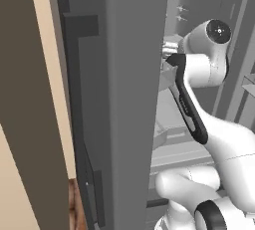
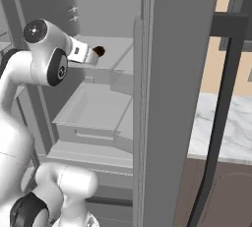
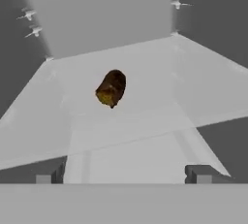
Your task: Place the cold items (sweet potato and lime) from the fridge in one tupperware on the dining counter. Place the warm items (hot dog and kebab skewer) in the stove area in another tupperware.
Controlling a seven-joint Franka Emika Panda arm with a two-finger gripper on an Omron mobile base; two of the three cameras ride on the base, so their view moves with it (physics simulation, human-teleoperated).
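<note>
arm [image 2: 29, 73]: raised, reaching forward | end effector [image 3: 123, 174]: tilted downward, jaws spread wide, holding nothing

Base cameras flank arm, facing fridge [image 2: 162, 98] interior; hand camera close above shelf [image 3: 145, 68]

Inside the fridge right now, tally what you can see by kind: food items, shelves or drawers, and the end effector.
Sweet potato: 1, lying on a fridge shelf
Lime: 0 seen
Fridge drawer: 1, below that shelf
End effector: 1, open, short of the sweet potato
Total: 3
</note>
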